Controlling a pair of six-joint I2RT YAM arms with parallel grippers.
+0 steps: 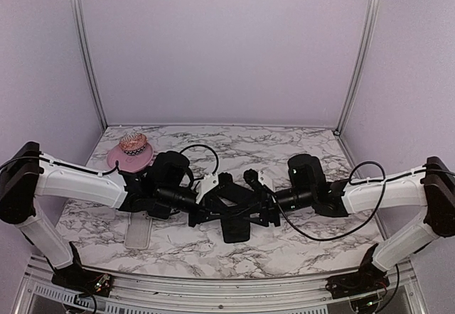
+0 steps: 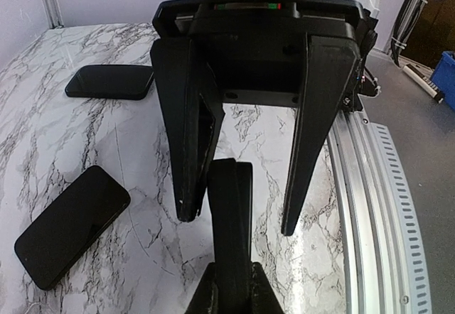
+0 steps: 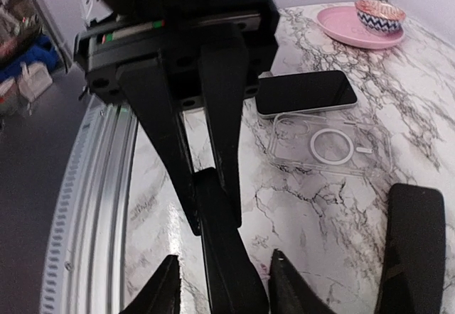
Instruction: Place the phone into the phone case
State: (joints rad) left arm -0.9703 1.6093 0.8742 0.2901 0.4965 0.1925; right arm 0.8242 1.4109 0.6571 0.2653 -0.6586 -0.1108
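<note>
Lilac walls (image 1: 227,44) close in the marble-patterned worktop (image 1: 298,150) on three sides, and a ribbed aluminium rail (image 2: 370,207) runs along its near edge. Open marble shows from the arms to the back wall.

The two arms reach inward and meet above the middle of the worktop. The left end effector (image 2: 229,172) is pinched tight and holds a black slab phone. The right end effector (image 2: 237,225) stands part-way spread and holds nothing, its fingers on either side of the held phone's free end. A black slab phone (image 1: 237,230) lies flat on the marble below them.

A round pink plate (image 1: 121,163) sits toward the back left corner, right behind the left arm. The silver-edged dark phone (image 3: 306,92) lies flat on the left side, just beside the clear plastic phone case (image 3: 330,143), which has a white ring and lies near the front rail. A further dark slab (image 2: 110,81), probably another phone, lies farther to the right. A small patterned bowl (image 3: 380,15) sits on the plate.
</note>
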